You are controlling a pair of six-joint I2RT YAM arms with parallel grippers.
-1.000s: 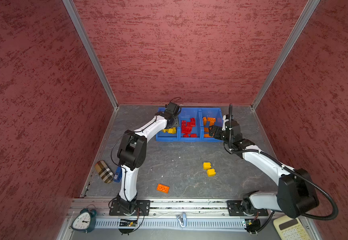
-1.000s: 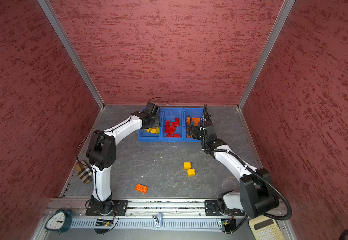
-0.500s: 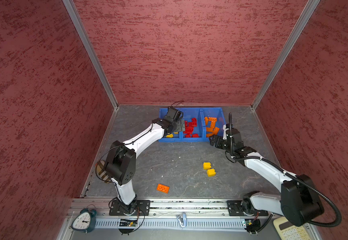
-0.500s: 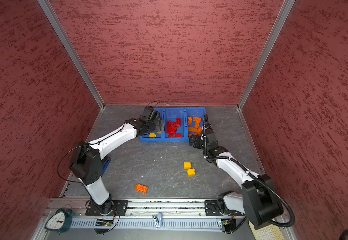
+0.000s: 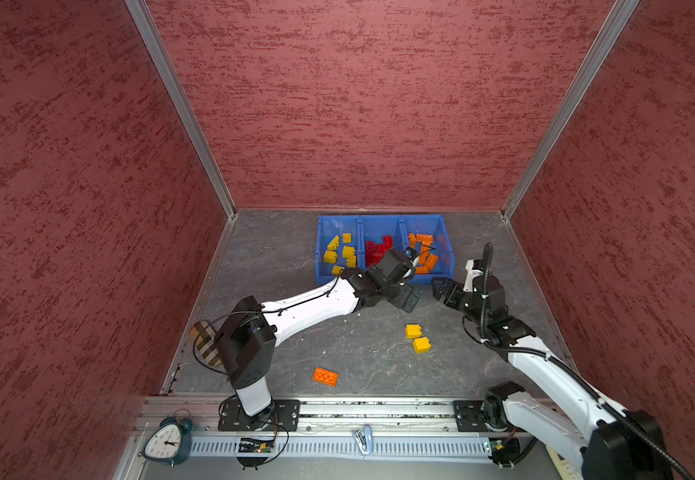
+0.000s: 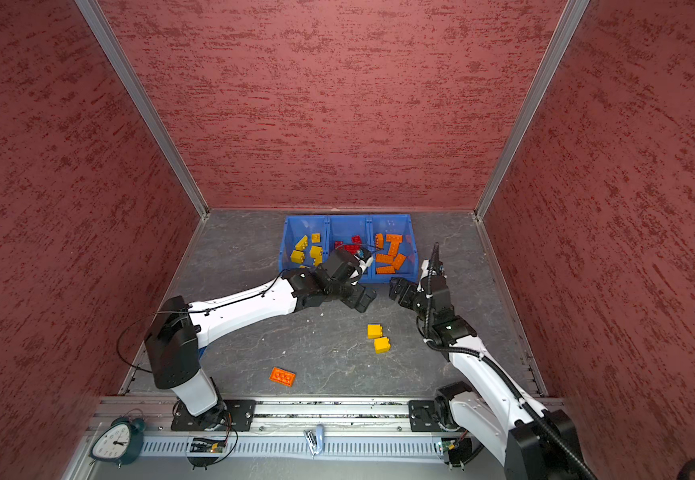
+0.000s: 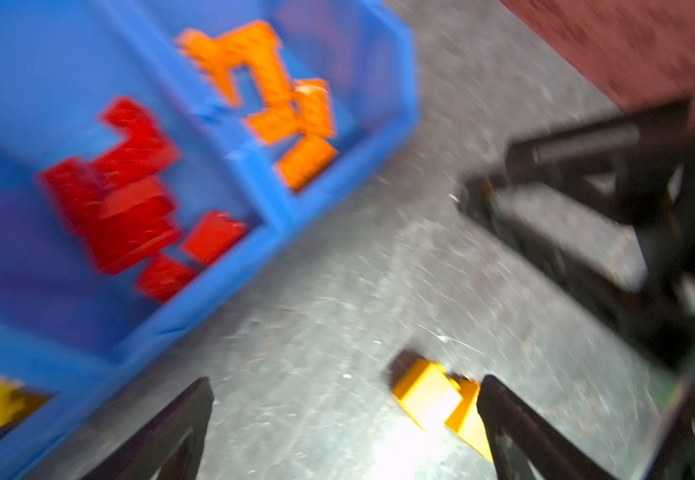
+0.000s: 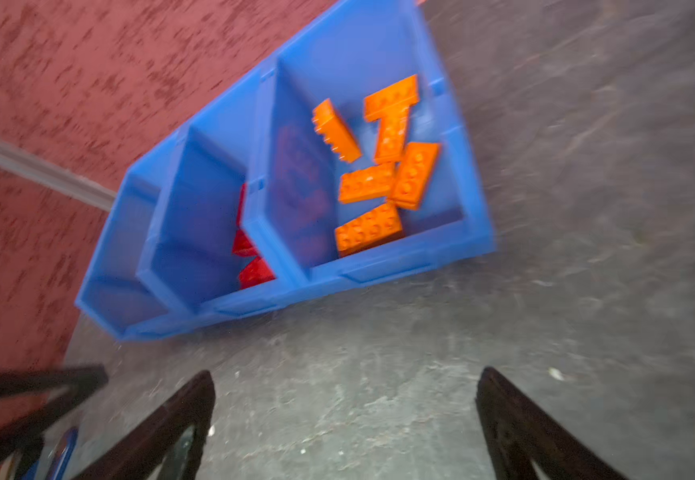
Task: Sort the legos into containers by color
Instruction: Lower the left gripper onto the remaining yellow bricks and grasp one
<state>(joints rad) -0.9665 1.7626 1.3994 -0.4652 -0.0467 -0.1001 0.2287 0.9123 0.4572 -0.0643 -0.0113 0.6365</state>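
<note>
Three legos (image 5: 325, 376) lie loose on the table (image 5: 358, 357) in a top view; the rest sit colour-sorted in the containers (image 5: 381, 217). From the left wrist, the left gripper (image 7: 343, 386) hangs spread and empty beside the yellow pair (image 7: 433, 399). From the right wrist, the right gripper (image 8: 346, 374) is spread and empty too.

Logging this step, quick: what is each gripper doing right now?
Left gripper: open, holding nothing.
Right gripper: open, holding nothing.
</note>
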